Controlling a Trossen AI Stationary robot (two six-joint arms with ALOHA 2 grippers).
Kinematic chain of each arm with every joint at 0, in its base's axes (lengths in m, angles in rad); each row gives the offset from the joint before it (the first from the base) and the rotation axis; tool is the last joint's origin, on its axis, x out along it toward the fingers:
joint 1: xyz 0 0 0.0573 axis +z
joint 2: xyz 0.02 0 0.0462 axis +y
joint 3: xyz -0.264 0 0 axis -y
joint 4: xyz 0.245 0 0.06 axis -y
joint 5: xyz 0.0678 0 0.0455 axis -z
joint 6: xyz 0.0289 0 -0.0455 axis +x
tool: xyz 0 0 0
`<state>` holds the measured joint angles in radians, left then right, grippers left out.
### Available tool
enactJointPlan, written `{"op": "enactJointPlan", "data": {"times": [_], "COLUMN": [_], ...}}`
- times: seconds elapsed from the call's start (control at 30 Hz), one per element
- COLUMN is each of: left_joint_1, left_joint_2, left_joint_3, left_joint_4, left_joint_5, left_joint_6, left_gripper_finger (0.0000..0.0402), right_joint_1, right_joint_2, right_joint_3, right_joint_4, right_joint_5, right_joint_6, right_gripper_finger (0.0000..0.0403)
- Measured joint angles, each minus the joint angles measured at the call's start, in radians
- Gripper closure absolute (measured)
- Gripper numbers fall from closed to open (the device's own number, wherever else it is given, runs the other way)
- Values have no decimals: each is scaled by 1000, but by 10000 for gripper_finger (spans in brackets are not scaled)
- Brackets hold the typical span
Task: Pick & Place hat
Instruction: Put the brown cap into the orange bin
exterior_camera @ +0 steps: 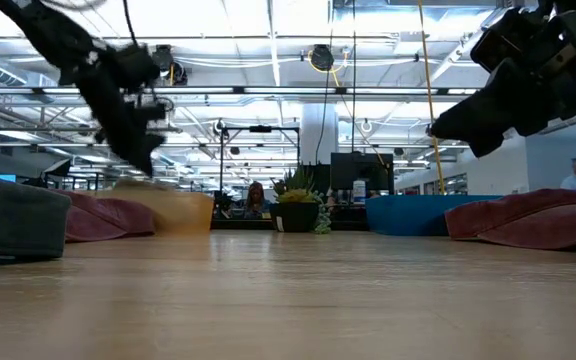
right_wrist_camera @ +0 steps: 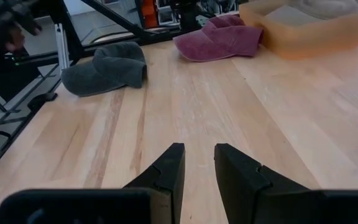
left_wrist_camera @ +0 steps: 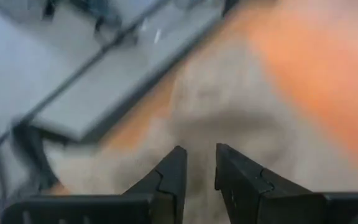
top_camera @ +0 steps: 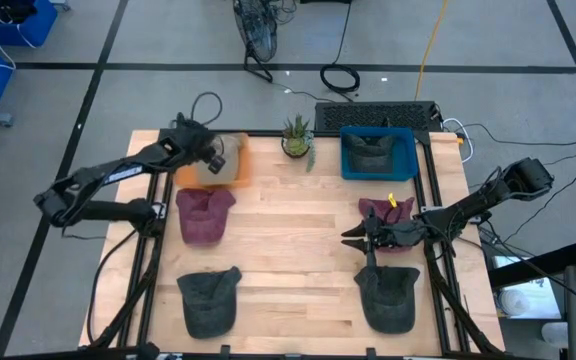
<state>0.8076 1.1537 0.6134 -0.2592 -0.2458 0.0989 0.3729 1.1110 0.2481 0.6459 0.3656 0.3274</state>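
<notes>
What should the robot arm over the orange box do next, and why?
Probably lift away from the orange bin and swing toward the maroon hat beside it. The left gripper hovers over the bin with nothing between its fingers, and a tan hat already lies inside. The maroon hat and a grey hat still sit on the table on that side.

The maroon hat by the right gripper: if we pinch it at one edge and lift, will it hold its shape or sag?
Probably sag. The maroon hat lies slumped and creased on the table, so it looks like soft fabric, not a stiff shell. It likely weighs little and should not roll. The brim may hold its shape better than the crown, but that is hard to confirm here.
</notes>
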Motion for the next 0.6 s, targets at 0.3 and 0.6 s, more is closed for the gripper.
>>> {"op": "enactJointPlan", "data": {"times": [0.3, 0.6], "left_joint_1": [-126, -127], "left_joint_2": [-221, -149], "left_joint_3": [47, 15], "left_joint_4": [1, -1], "left_joint_5": [25, -302], "left_joint_6": [-124, -100], "left_gripper_finger": [309, 309], "right_joint_1": [0, -20], "right_joint_2": [0, 0], "right_joint_3": [0, 0], "right_joint_4": [28, 113], "right_joint_5": [3, 8], "right_joint_6": [-7, -86], "right_gripper_finger": [326, 326]}}
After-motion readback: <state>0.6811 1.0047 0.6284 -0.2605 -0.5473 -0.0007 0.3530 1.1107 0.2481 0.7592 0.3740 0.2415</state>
